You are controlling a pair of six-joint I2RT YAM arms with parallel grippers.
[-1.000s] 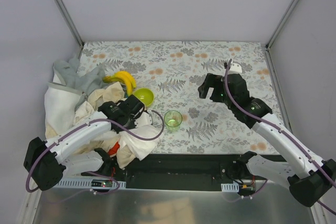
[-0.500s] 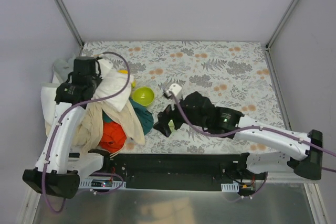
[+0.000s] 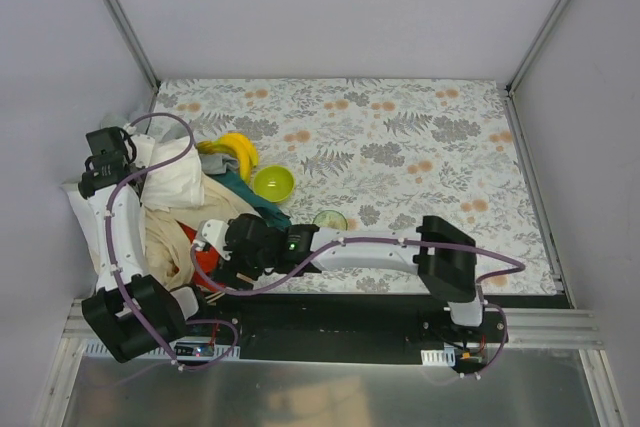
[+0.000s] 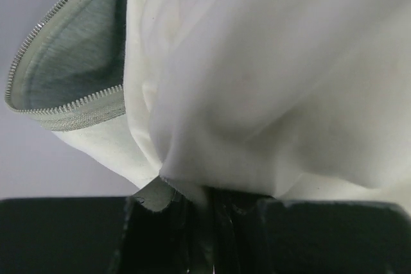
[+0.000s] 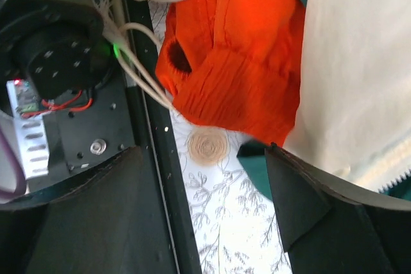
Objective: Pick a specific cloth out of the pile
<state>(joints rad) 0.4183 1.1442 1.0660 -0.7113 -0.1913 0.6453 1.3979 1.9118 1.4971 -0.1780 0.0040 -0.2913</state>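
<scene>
The cloth (image 5: pixel 237 62) is bright orange-red, with a thin white drawstring (image 5: pixel 138 62) trailing from it. It lies at the near edge of the pile (image 3: pixel 170 222). In the top view only a small part of the cloth (image 3: pixel 203 259) shows beside the right arm. My right gripper (image 5: pixel 202 190) is open, its fingertips just short of the cloth, with bare table between them. My left gripper (image 4: pixel 205 203) is shut on a cream-white cloth (image 4: pixel 257 81) and holds it up over the pile's far left (image 3: pixel 125 162).
A dark teal cloth (image 5: pixel 263 171) and a cream cloth (image 5: pixel 359 62) border the orange one. The left arm's base (image 5: pixel 38 94) stands close on the other side. A green bowl (image 3: pixel 272 183), bananas (image 3: pixel 235 147) and a green cup (image 3: pixel 330 219) sit right of the pile.
My right arm has swung left across the table to the pile's near edge. My left arm has carried the cream-white cloth further back and left, uncovering the orange cloth.
</scene>
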